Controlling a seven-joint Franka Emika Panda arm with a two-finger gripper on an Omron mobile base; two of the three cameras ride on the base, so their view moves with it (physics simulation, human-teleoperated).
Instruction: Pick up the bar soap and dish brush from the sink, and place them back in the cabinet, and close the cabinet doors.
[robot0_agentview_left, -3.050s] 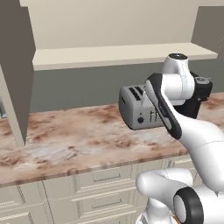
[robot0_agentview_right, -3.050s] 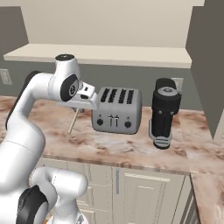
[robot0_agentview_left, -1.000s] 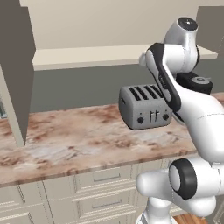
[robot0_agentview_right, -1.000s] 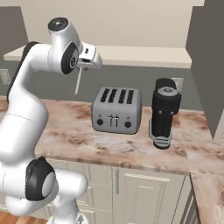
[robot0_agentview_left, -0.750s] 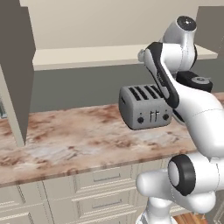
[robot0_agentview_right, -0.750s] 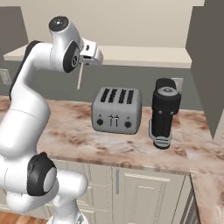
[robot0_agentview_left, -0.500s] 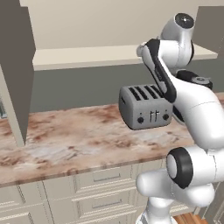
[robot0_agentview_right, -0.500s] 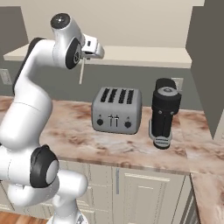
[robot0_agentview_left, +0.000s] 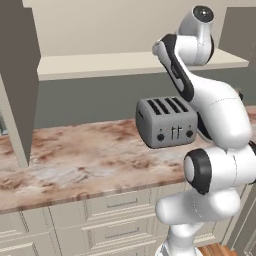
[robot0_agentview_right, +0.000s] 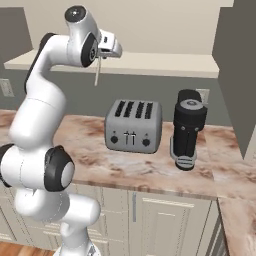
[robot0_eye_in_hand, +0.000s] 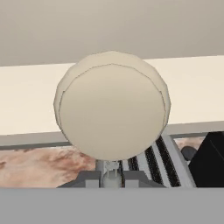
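In the left base view we see the white arm raised before the plain beige cabinet shelf (robot0_agentview_left: 100, 64), above the silver four-slot toaster (robot0_agentview_left: 167, 121) near the back edge of the marbled brown countertop (robot0_agentview_left: 75, 160).

In the right base view our hand (robot0_agentview_right: 111, 49) is closed on the cream-headed dish brush (robot0_agentview_right: 98, 70), its thin pale handle hanging down, at the shelf's front edge. A black coffee machine (robot0_agentview_right: 188, 129) stands right of the toaster.

In the hand view the brush's round head fills the centre, gripped between our fingertips (robot0_eye_in_hand: 89, 178), facing the shelf.

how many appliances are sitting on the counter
2. The silver toaster stands mid-counter, below the open cabinet shelf. The black coffee machine stands just right of it in the right base view. The arm may hide others.
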